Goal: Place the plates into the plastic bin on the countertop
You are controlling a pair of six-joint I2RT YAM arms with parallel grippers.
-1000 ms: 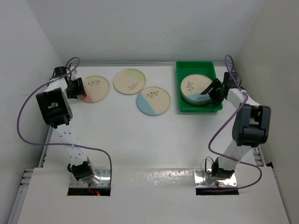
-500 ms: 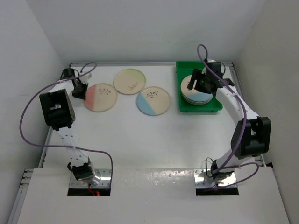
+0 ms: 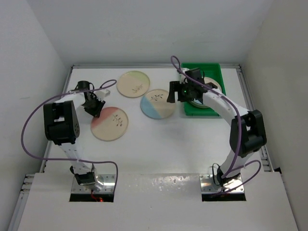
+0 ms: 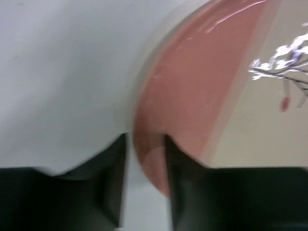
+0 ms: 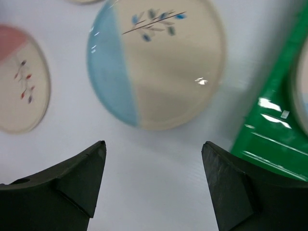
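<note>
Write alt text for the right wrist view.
The open right end effector hovers above the white countertop, near a part-blue plate. A part-pink plate lies at the left edge; the green plastic bin shows at right.

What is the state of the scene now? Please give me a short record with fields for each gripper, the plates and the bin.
left gripper: closing on the rim of the pink plate
right gripper: open, empty, over the blue plate
plates on countertop: three, with the pale green plate
plastic bin: holds a stack of plates, partly hidden by the right arm
</note>
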